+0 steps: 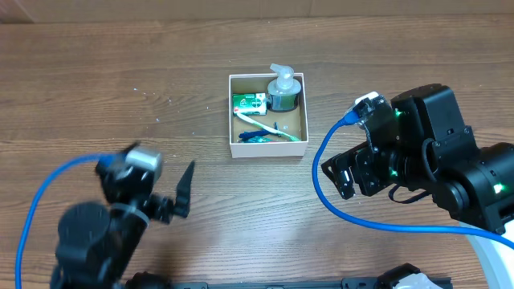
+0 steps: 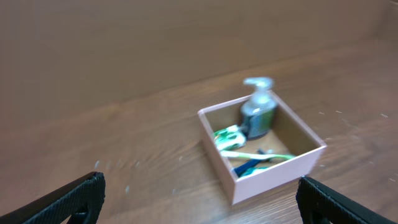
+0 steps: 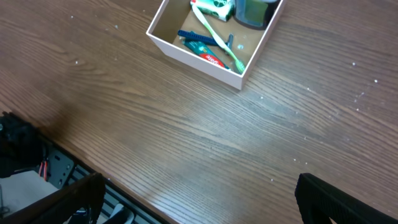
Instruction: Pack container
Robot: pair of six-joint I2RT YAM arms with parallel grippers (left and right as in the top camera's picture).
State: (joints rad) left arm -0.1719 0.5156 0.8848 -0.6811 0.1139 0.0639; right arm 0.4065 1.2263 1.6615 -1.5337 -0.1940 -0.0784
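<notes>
1. The container (image 1: pixel 267 149) is sitting on the table (image 1: pixel 120 80), upper middle, holding a pump bottle (image 1: pixel 283 92), packet (image 1: pixel 250 103), toothbrush (image 1: pixel 265 127) and a blue item (image 1: pixel 253 137) (too small to identify).
2. The left gripper (image 2: pixel 200 186) is hanging with fingers spread wide, gripping nothing; only the tips are showing, and its view is blurring.
3. The right gripper (image 3: pixel 199 186) is likewise hanging spread and empty; the frame edge is cutting off the bottle there.

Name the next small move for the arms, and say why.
Likely ease the left arm back to rest while the right stays still. The container already holds the pump bottle, packet and toothbrush. The left gripper and right gripper are open, empty and clear of it, and I see nothing loose left to pack.
</notes>
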